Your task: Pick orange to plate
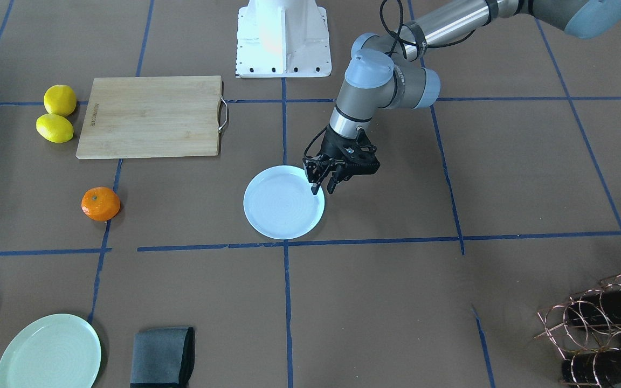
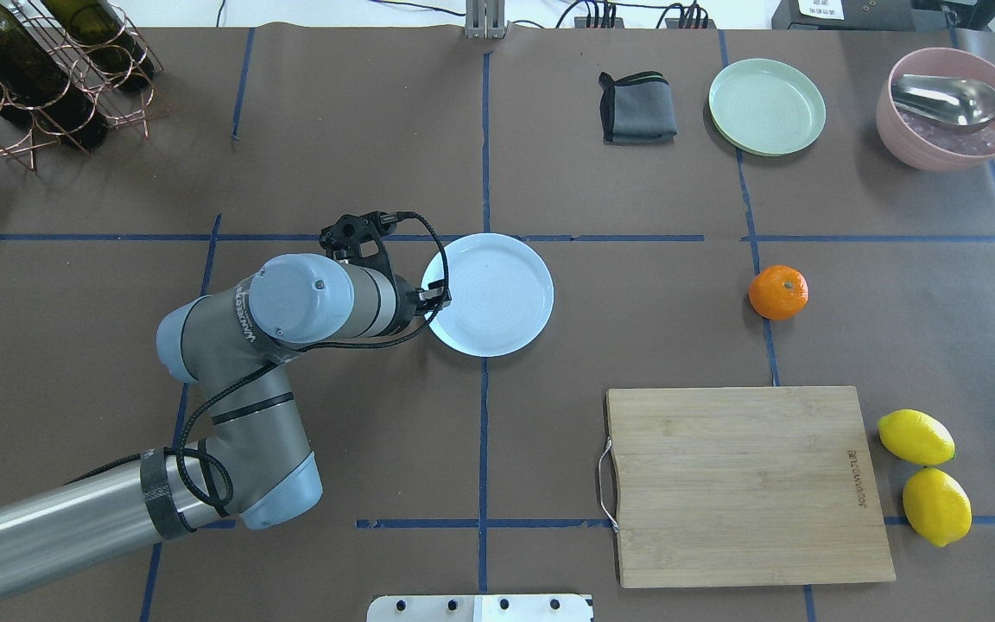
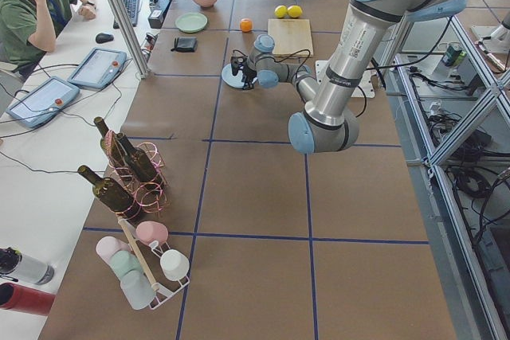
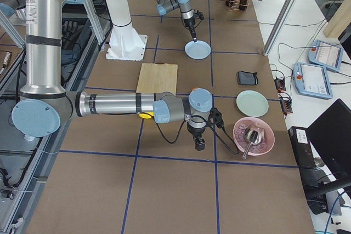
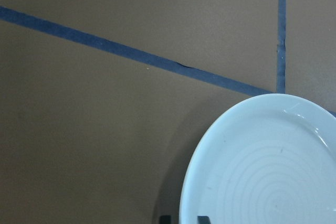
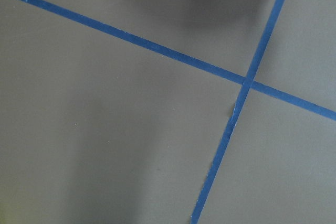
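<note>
The orange [image 1: 100,203] [image 2: 778,292] lies on the brown table, far to the plate's right in the overhead view. No gripper is near it. The pale bluish-white plate [image 1: 283,207] [image 2: 497,298] rests flat at the table's middle. My left gripper [image 1: 323,188] hangs at the plate's rim on the side away from the orange. It is open, its fingers a small way apart. In the left wrist view the plate [image 5: 262,171] has its edge between the two fingertips [image 5: 164,219]. My right gripper [image 4: 198,145] shows in the exterior right view, over bare table beside the pink bowl; I cannot tell its state.
A wooden cutting board [image 2: 739,484] lies near the robot's side, with two lemons [image 2: 916,436] to its right. At the far edge are a grey cloth [image 2: 636,108], a pale green plate [image 2: 767,105] and a pink bowl with a spoon [image 2: 947,112]. A wine rack [image 2: 31,78] stands far left.
</note>
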You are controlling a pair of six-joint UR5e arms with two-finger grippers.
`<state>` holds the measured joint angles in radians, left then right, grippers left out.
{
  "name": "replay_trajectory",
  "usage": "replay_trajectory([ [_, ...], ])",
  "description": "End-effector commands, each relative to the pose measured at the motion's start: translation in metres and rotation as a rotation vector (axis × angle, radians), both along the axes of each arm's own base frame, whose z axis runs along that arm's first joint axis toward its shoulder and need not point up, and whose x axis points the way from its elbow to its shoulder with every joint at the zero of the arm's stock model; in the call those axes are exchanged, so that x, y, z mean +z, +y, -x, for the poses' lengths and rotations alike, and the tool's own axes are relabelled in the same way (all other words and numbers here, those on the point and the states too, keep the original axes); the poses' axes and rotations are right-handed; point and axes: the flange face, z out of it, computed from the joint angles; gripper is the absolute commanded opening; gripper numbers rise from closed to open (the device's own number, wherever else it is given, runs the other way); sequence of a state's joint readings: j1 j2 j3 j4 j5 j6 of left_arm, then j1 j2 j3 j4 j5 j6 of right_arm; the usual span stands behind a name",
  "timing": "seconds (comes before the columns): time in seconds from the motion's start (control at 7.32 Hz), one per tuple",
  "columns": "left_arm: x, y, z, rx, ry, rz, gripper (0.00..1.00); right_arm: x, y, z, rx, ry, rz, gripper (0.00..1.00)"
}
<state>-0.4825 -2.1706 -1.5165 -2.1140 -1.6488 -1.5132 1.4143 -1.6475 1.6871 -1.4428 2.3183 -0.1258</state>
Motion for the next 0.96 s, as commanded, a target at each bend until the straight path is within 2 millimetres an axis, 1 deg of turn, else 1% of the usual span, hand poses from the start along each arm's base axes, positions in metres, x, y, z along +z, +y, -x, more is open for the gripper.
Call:
replay_trajectory([
  [0.0,-0.01,-0.017,0.03,0.029,-0.046,-0.057,1.0,-0.005,-0.001,0.0,-0.001,0.005,-0.015,1.0],
  [0.14,-0.007,-0.027,0.067,0.086,-0.097,-0.056,1.0,-0.003,-0.001,0.0,0.001,0.005,-0.01,1.0],
  [0.27,-0.001,-0.027,0.11,0.133,-0.148,-0.067,1.0,-0.012,-0.002,0.0,0.005,0.002,-0.026,1.0],
  [0.41,0.005,-0.039,0.156,0.148,-0.245,-0.1,1.0,-0.021,-0.005,0.001,0.005,-0.001,-0.042,1.0],
  [0.55,0.011,-0.053,0.209,0.184,-0.332,-0.209,1.0,-0.039,-0.009,0.002,0.006,-0.008,-0.075,1.0],
  [0.68,0.027,-0.06,0.264,0.185,-0.371,-0.252,1.0,-0.057,-0.009,0.003,0.003,-0.015,-0.111,1.0],
  [0.82,0.048,-0.077,0.312,0.221,-0.294,-0.148,1.0,-0.072,-0.012,0.008,-0.005,-0.02,-0.139,1.0],
])
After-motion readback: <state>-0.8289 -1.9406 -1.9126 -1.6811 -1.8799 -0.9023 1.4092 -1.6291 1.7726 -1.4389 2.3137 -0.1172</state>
